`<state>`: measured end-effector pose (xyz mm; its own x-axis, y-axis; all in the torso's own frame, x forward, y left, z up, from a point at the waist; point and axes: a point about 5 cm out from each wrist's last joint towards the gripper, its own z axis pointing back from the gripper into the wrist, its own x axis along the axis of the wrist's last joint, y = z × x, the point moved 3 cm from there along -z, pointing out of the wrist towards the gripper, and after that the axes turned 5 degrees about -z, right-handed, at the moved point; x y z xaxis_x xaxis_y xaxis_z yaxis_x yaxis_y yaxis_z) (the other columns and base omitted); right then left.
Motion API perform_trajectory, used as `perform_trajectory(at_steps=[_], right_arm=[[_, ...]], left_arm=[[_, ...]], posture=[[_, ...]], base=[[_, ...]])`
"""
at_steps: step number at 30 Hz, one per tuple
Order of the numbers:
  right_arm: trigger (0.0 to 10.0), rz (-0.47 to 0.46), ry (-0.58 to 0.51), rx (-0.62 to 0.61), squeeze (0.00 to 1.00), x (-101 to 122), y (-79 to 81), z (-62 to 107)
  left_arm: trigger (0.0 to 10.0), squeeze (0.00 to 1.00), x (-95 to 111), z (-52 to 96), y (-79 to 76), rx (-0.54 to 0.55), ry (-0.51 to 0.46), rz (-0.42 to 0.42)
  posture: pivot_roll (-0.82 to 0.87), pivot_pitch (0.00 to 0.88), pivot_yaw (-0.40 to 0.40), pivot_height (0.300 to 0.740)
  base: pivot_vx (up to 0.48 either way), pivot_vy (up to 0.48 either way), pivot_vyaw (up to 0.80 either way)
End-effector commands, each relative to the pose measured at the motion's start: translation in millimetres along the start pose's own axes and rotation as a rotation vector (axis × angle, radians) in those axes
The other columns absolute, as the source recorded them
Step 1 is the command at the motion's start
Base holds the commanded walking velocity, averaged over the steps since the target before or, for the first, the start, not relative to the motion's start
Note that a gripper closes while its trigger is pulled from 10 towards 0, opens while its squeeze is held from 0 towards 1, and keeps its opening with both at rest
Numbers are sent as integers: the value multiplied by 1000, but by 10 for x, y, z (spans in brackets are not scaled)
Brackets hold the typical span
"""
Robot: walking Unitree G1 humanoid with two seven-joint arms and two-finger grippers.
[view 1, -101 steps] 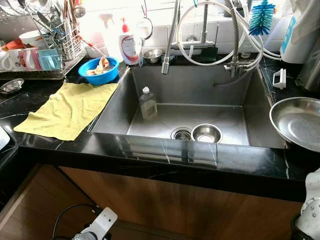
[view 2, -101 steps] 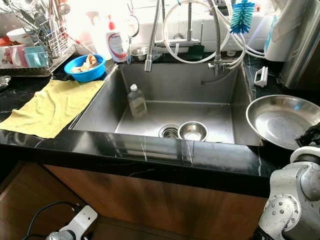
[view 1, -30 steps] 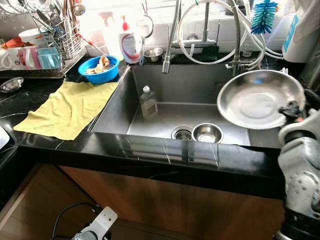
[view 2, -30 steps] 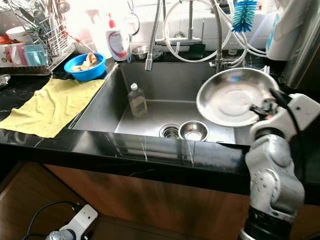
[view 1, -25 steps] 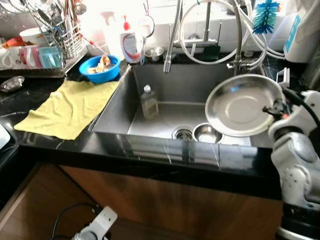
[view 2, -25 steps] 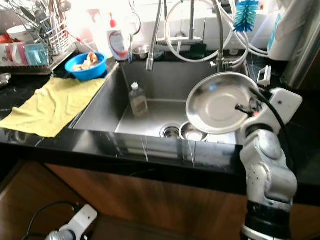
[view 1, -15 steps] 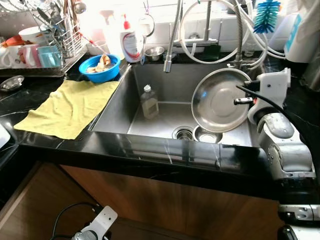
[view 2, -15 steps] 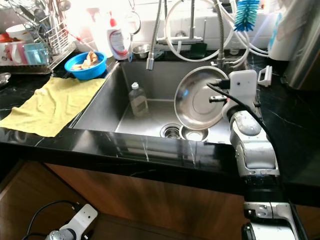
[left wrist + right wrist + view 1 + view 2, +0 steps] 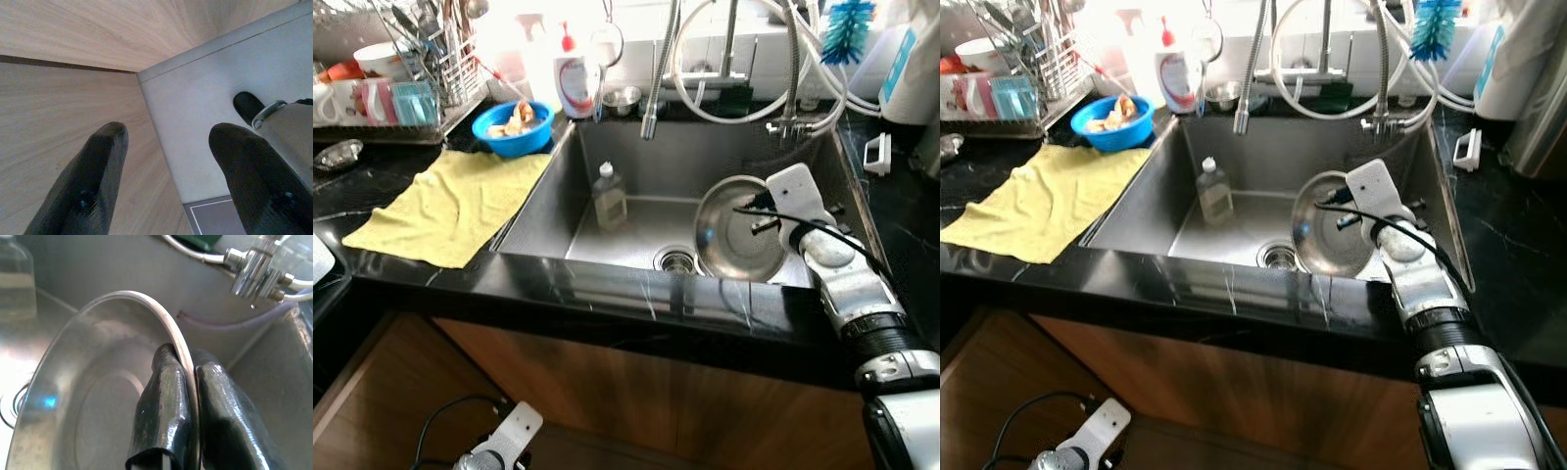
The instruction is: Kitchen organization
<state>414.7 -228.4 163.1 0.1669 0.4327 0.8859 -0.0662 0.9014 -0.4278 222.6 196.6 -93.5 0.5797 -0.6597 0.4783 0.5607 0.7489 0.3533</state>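
The right gripper [image 9: 188, 367] is pinching the steel bowl's [image 9: 732, 245] rim; 1 bottle [image 9: 608, 197] and the drain [image 9: 676, 261] are lying beyond its fingers.

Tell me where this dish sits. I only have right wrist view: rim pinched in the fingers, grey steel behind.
Observer: The right gripper holds the steel dish down inside the sink, tipped nearly on edge, just right of the drain.
Operator: What's on the counter to the left?
Observer: A yellow cloth lies spread beside the sink, with a blue bowl behind it.
Operator: Left arm?
Observer: The left gripper hangs low over the grey floor, fingers open, holding nothing.
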Motion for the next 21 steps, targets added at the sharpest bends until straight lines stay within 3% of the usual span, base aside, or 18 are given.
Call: perform_trajectory(at_steps=[1,6,7,11,17,18,19,20,21], right_arm=[[10000,45,-27,16,0,97,2,-39],[10000,51,-32,22,0,91,7,-59],[10000,50,-32,23,43,91,7,-61],[10000,52,-32,26,980,76,15,-72],[10000,51,-42,23,882,77,19,-78],[10000,46,-47,21,600,83,18,-78],[10000,40,-53,19,525,89,16,-79],[10000,40,-55,19,322,90,16,-78],[10000,40,-55,19,322,90,16,-78]], left_arm=[[10000,0,-44,11,31,13,10,10],[10000,0,-41,10,30,11,9,11],[10000,0,-41,10,29,11,9,11],[10000,0,-46,11,27,10,11,11],[10000,0,-49,12,26,10,10,8],[10000,0,-49,13,26,10,10,7],[10000,0,-50,13,26,10,10,7],[10000,0,-51,13,25,11,10,7],[10000,0,-51,13,25,11,10,7]], posture=[[-130,0,99,740],[-130,0,99,740],[-130,0,99,740],[-129,0,97,740],[-127,0,98,740],[-126,0,97,740],[-126,0,97,740],[-123,0,97,740],[-123,0,97,740]], base=[[0,0,0],[0,0,0],[0,0,0],[0,0,0],[0,0,0],[0,0,0],[0,0,0],[0,0,0],[0,0,0]])
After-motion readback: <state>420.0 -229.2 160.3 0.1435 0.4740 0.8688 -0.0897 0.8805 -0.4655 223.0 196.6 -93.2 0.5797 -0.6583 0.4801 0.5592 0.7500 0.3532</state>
